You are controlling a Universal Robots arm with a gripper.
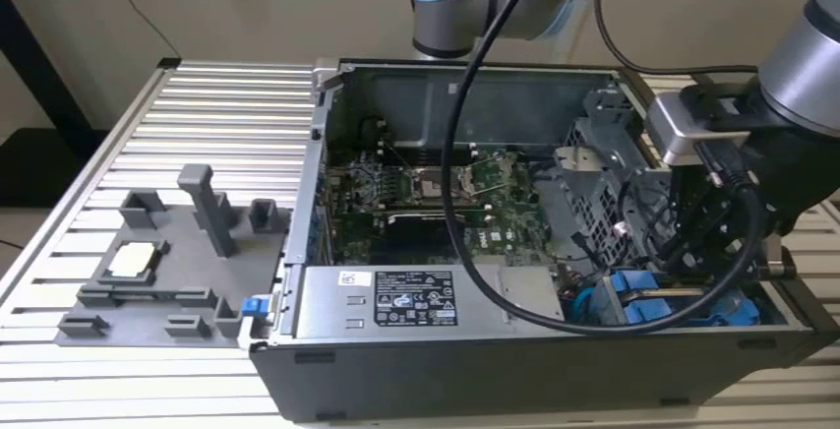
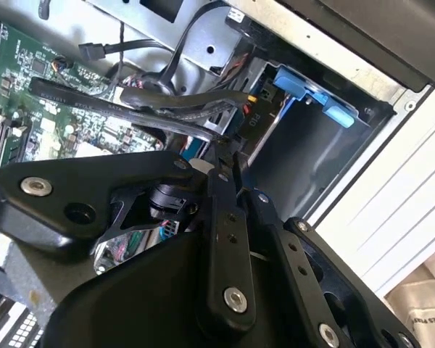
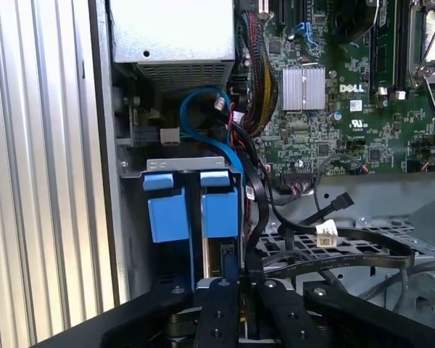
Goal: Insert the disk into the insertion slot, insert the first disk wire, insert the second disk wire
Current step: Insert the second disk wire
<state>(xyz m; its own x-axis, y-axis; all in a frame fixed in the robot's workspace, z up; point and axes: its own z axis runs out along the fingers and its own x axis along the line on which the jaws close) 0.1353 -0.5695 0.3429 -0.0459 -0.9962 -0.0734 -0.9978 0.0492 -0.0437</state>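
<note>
The disk, in its bright blue frame, stands inside the insertion slot of the grey metal drive cage, beside a second blue-framed bay. Its blue tabs show at the case's front corner on the exterior view's right. My gripper hangs just behind the disk, its fingers close together on a black disk wire that runs down between them. In the second wrist view the gripper is next to a black plug at the back of the cage. What lies between the fingertips there is hidden.
The open computer case holds a green motherboard, a boxed power supply and a perforated grey panel draped with loose black cables. A blue cable loops above the cage. A grey fixture sits on the slatted table.
</note>
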